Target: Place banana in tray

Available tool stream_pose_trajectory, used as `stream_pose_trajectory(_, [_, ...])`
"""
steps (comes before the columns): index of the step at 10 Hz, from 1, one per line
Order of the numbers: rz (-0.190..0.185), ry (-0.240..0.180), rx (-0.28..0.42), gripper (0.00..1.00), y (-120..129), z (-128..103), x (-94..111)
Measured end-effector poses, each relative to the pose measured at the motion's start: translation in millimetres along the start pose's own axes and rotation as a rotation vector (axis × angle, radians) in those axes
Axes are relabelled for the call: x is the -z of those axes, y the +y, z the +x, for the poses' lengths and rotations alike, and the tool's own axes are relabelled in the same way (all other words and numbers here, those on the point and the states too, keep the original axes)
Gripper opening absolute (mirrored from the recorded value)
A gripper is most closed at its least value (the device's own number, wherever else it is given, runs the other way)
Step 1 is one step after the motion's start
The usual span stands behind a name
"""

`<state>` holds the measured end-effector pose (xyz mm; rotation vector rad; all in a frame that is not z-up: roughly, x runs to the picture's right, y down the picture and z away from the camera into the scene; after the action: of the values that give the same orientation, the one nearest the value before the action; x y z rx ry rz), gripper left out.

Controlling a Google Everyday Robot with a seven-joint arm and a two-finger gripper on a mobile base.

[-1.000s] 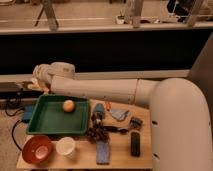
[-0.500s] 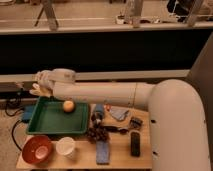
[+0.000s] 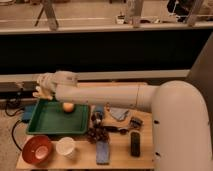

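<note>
The green tray [image 3: 50, 122] lies on the left part of the wooden table. A round orange fruit [image 3: 68, 106] sits inside it near the far rim. My gripper [image 3: 41, 90] is at the end of the white arm, which reaches in from the right. The gripper hovers over the tray's far left corner. The banana does not show as a separate thing. Pale shapes at the gripper's end may hide it, and I cannot tell them apart.
In front of the tray stand an orange bowl [image 3: 36, 149] and a white cup [image 3: 65, 146]. To the right lie a dark cluster [image 3: 97, 132], a blue flat object [image 3: 102, 151], a black object [image 3: 135, 143] and a bluish cloth [image 3: 119, 113]. A dark wall runs behind the table.
The gripper has moved down and slightly right, but is still well above the tray's far left corner. The objects on the table have not moved.
</note>
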<state>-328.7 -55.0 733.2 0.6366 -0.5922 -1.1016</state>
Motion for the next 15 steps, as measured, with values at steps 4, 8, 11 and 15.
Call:
stream_pose_trajectory(4, [-0.004, -0.021, -0.014, 0.0, 9.8, -16.1, 3.0])
stream_pose_trajectory(8, [-0.003, -0.029, -0.032, 0.0, 21.6, -19.8, 2.9])
stream_pose_trajectory(11, [-0.003, -0.037, -0.047, 0.0, 26.5, -28.6, -5.5])
stream_pose_trajectory(15, [-0.004, -0.038, -0.057, 0.0, 42.2, -30.6, -4.7])
